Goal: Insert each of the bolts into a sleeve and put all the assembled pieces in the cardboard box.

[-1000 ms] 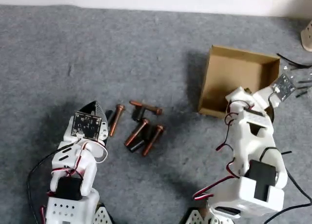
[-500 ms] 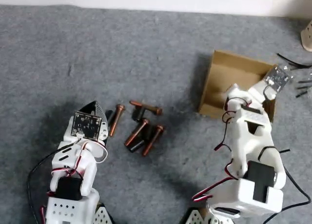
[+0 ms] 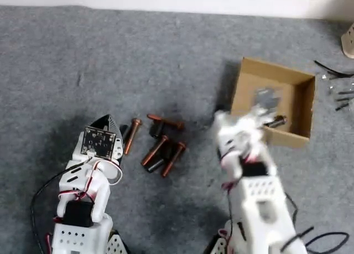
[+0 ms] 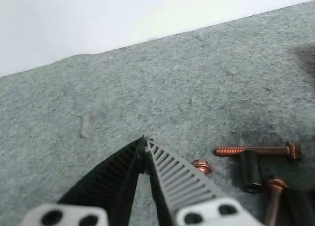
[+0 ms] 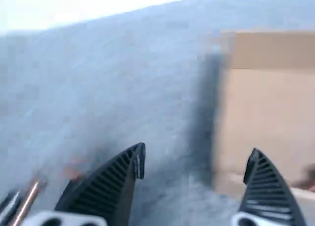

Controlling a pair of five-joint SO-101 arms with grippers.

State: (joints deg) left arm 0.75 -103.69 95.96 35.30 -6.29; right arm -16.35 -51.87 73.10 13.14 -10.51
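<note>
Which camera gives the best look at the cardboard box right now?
The high view: the whole cardboard box from above, with one dark piece lying inside. The right wrist view catches one side of it beyond the open right gripper. The left wrist view faces the loose bolts.

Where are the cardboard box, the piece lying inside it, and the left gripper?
cardboard box (image 3: 287,138), high view, on its near wall.
piece (image 3: 276,121), high view, on its middle, inside the box.
left gripper (image 4: 145,141), left wrist view, at its closed fingertips.
</note>
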